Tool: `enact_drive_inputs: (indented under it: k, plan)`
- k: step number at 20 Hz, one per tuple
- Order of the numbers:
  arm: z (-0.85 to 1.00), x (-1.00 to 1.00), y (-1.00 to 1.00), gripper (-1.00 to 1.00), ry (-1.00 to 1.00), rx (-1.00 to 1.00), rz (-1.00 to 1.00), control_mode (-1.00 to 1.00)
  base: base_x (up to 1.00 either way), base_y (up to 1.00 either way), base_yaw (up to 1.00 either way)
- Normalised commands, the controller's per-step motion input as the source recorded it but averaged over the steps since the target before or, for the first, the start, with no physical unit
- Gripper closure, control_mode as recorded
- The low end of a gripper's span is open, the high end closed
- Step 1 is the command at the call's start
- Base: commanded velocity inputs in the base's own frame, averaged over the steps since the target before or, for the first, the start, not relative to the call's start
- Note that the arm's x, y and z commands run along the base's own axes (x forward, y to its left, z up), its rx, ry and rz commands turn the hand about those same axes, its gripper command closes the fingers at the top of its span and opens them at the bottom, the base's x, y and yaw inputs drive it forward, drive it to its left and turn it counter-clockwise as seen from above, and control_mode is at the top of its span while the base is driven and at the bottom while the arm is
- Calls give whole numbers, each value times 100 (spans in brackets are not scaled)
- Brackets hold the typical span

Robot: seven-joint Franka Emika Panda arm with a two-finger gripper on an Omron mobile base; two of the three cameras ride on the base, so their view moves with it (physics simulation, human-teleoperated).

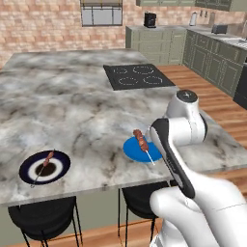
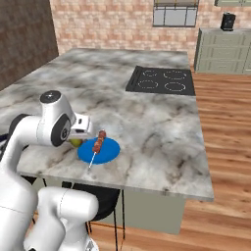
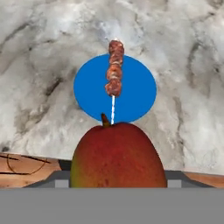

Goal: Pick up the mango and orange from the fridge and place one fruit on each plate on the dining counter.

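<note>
1. Carrying the mango (image 3: 117, 155) in the claw (image 3: 117, 181), I see it big and close in the hand view, stem end pointing toward the blue plate (image 3: 135, 94); the claw is clenched on it.
2. The fruit hangs over the near edge of the table (image 1: 72, 106), just short of that plate, not yet above its middle.
3. I judge it firm, smooth-skinned and rather slippery, moderately heavy; a grip across its broad middle suits it best, since the tapered ends would squirt out.
4. A meat skewer (image 3: 114, 74) already lies across the blue plate, so I would set the fruit beside it.
5. Farther left sits the dark navy plate (image 1: 61, 163), carrying a second skewer (image 1: 44, 164).
</note>
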Motion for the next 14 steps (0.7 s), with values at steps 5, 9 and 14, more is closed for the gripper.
enact_drive_inputs:
  k: [5,9,14]
  plan:
    - [-35,40,-25,100,10,0,0,-100,0,0,0]
    - [-27,35,-20,100,0,0,0,-100,0,0,0]
    - [-31,43,0,100,0,0,0,-100,0,0,0]
